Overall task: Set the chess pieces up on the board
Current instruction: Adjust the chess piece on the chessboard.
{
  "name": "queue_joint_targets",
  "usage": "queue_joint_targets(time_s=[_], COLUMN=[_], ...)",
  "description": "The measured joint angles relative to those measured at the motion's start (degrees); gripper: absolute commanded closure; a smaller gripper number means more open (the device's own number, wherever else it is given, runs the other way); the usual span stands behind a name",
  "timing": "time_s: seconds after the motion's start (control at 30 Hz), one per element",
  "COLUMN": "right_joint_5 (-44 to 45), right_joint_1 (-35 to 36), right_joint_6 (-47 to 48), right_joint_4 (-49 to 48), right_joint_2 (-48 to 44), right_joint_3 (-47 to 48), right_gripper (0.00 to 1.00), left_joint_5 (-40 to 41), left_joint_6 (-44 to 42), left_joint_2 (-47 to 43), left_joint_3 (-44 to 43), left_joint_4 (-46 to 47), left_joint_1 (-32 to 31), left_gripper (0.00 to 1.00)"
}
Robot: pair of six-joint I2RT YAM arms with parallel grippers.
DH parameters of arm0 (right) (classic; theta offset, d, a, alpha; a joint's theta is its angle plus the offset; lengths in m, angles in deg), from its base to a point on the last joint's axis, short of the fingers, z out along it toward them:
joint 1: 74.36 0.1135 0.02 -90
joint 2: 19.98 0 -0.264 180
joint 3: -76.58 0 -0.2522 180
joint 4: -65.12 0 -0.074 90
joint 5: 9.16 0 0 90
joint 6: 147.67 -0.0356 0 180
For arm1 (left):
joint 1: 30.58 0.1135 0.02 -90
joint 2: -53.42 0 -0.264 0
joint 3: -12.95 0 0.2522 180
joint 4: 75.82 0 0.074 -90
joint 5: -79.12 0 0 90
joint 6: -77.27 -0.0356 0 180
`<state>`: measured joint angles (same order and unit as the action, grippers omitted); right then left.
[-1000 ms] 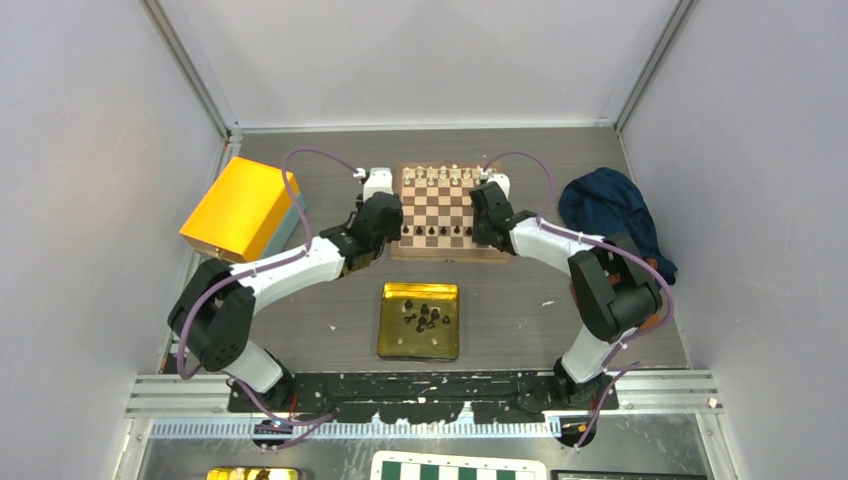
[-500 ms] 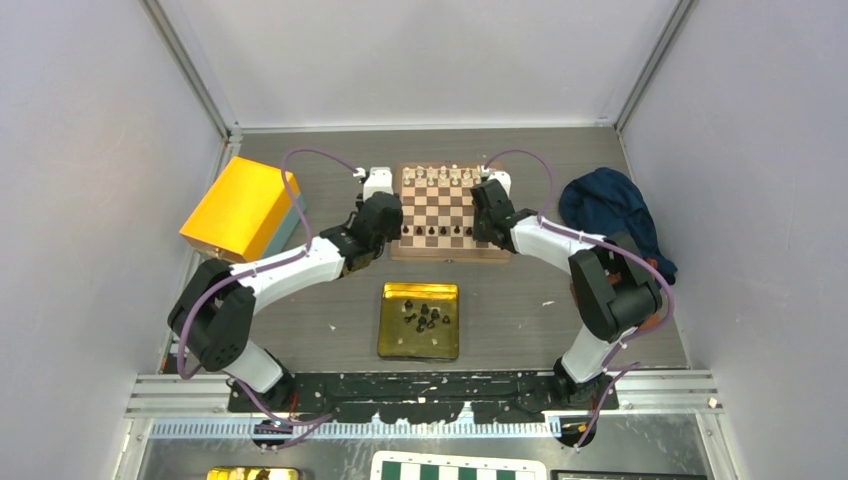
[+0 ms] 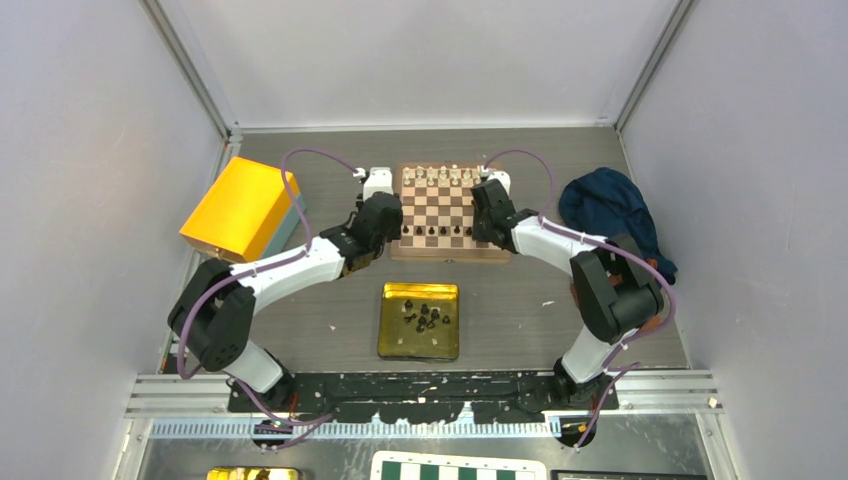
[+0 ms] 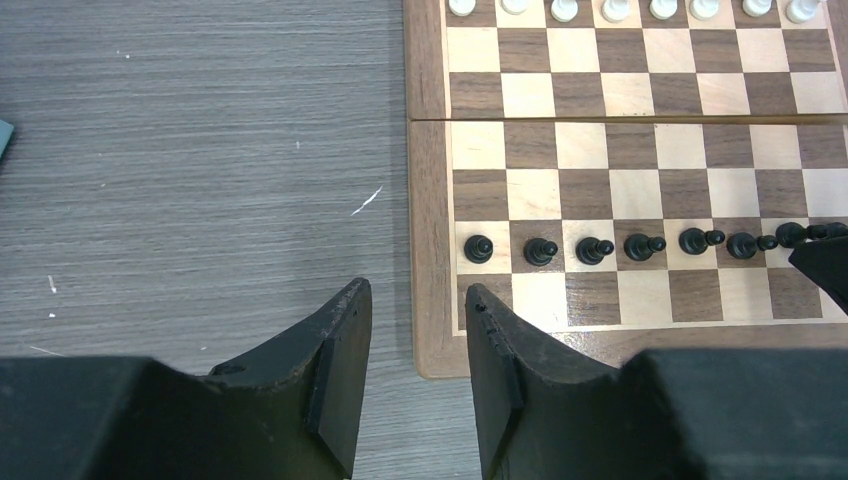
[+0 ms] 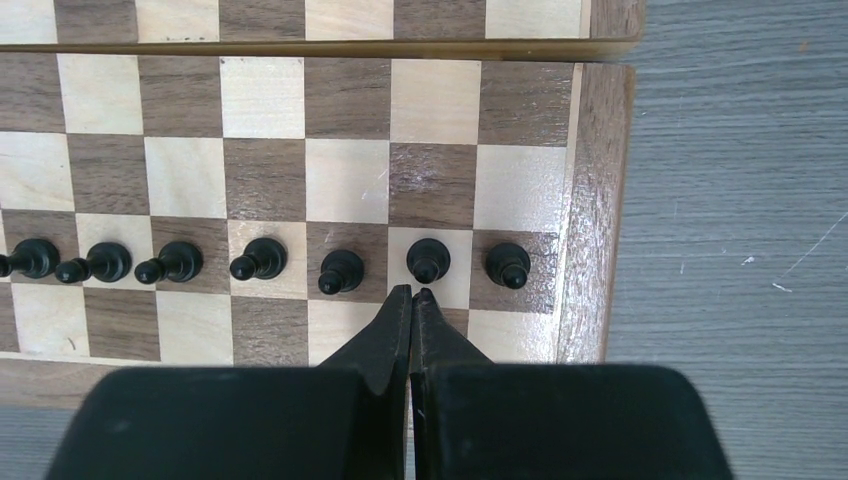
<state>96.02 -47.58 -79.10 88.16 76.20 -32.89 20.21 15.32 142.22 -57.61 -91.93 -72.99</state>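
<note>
Top view: board [image 3: 447, 256] far from the arm bases. White pieces [image 3: 440, 176] lined along its far edge, black pawns [image 3: 432, 231] in a row one rank in from the near edge. Left gripper [image 3: 385, 222] at the board's left rim, right gripper [image 3: 487, 222] over its right side. Gold tray [image 3: 392, 345] nearer the bases, well apart from the board, with loose black pieces [image 3: 424, 316] in it. Yellow box [image 3: 240, 208] at left, blue cloth [image 3: 605, 215] at right. Against a second ago: right gripper in about the same spot. Left gripper, board and tray unmoved.

Left wrist view: fingers [image 4: 340, 350] partly apart, nothing between them, straddling the rim at the near left corner. One pawn per square along the row. Nearest rank bare.

Right wrist view: fingers [image 5: 385, 340] pressed together and empty, tips just short of the pawn second from the right rim.

Likely meaning: pawn row full or nearly so, the right gripper's work more a touch-up than a new pick. Back-rank black pieces not yet on the board, probably next from the tray.
</note>
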Motion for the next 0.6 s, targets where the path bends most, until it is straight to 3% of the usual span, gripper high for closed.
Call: queue_joint_targets(time_s=[0.6], right_joint_5=[-0.3], right_joint_1=[1.5], right_joint_6=[0.1], right_joint_4=[3.7], right_joint_2=[-3.1], right_joint_3=[3.7], right_gripper=[0.97], left_joint_5=[0.0], left_joint_6=[0.1], left_joint_2=[0.0], left_joint_3=[0.5], left_joint_4=[0.0], left_joint_1=[0.0], left_gripper=[0.58])
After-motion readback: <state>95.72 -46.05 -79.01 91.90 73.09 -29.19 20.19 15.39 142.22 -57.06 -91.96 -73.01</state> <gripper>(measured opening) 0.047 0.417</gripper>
